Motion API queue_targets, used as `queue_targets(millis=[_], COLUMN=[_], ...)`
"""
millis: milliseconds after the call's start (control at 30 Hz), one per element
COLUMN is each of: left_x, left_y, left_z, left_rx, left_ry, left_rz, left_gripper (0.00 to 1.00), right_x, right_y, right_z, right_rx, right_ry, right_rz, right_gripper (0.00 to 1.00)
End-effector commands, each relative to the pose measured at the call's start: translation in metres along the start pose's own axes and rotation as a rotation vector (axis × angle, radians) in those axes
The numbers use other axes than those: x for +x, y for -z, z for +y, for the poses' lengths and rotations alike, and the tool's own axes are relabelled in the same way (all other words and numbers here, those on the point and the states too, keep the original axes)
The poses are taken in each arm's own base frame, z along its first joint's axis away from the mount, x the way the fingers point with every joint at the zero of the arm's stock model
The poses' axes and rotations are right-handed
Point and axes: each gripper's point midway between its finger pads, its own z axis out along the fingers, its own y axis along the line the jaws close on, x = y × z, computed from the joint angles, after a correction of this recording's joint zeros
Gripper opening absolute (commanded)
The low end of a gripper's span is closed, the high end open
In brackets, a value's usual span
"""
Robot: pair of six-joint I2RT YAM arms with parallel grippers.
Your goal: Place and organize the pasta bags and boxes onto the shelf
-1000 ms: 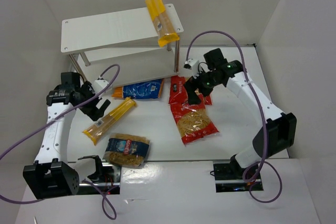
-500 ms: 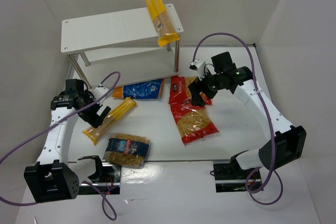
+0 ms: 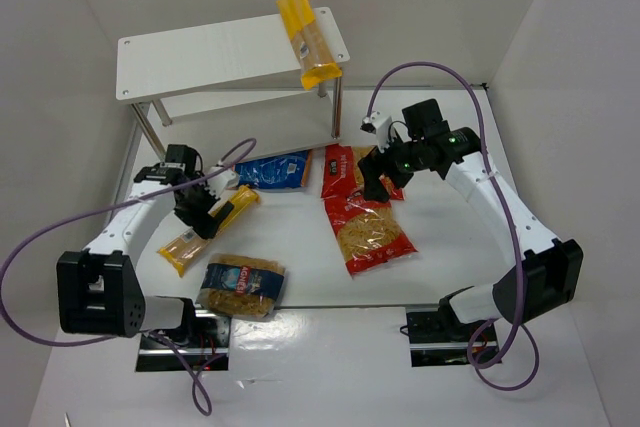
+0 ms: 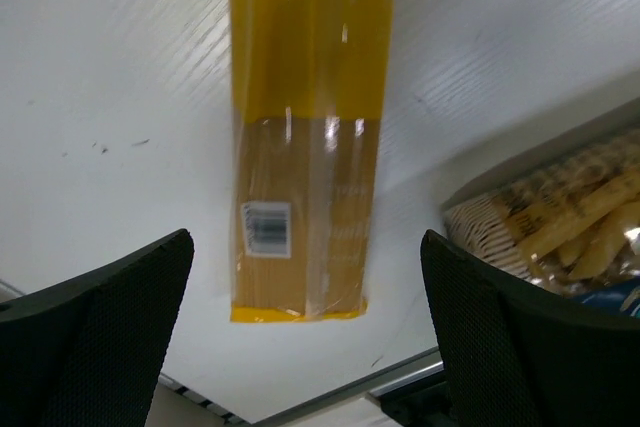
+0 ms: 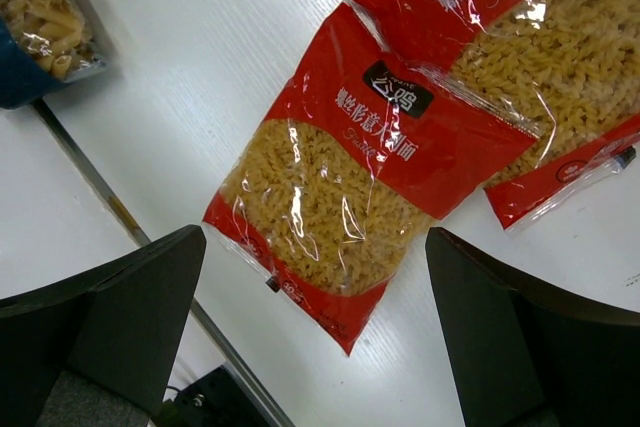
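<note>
Top view: hovering with the left gripper (image 3: pixel 200 215) over the middle of the spaghetti pack (image 3: pixel 238 202), that pack lying flat on the table (image 3: pixel 300 252) with its long axis running diagonally from near-left to far-right. Carrying a second spaghetti pack (image 3: pixel 305 39) on the right end of the shelf (image 3: pixel 200 59), long axis pointing far to near, near end poking past the front edge. Hanging the right gripper (image 3: pixel 372 182) over the farther red bag (image 3: pixel 342 169) and nearer red bag (image 3: pixel 372 235).

Left wrist view: straddling the spaghetti pack (image 4: pixel 305 97) with fingers (image 4: pixel 110 337) spread wide, clamping nothing; running straight up the frame, barcode end lowest.

Right wrist view: gaping wide, gripping nothing, above the nearer red bag (image 5: pixel 350 187), slanting from lower left to upper right and touching the farther red bag (image 5: pixel 520 57).
</note>
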Motion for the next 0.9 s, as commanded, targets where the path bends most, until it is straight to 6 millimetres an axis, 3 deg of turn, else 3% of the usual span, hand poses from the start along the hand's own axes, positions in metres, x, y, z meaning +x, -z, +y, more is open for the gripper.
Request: queue_targets(millis=[0,233,433,633,867], left_x=[-0.014,-0.014,-0.011,-0.007,0.000], left_y=[-0.013,-0.034,-0.041,-0.049,-0.056], left_z=[-0.011,-0.009,-0.006,-0.009,-0.013], left_rx=[0.003,-0.050,-0.069,-0.046,-0.023], left_ry=[0.009,0.019,0.034,0.016,-0.002], left_rz=[-0.017,0.015,0.020,0.041,0.062], left_gripper=[1.00,1.00,0.99,0.86,0.86], right_x=[-0.011,-0.010,-0.008,-0.008,-0.008], right_y=[0.002,0.004,0.006,0.006,0.005], right_z=[-0.003,-0.009,-0.009,-0.009,-0.008], right_rx=[0.015,0.028,0.025,0.025,0.016], right_ry=[0.005,-0.009,-0.016,-0.016,-0.015], right_rz=[-0.049,-0.052,-0.055,-0.055,-0.058], right_gripper=[0.99,0.99,0.99,0.99,0.99])
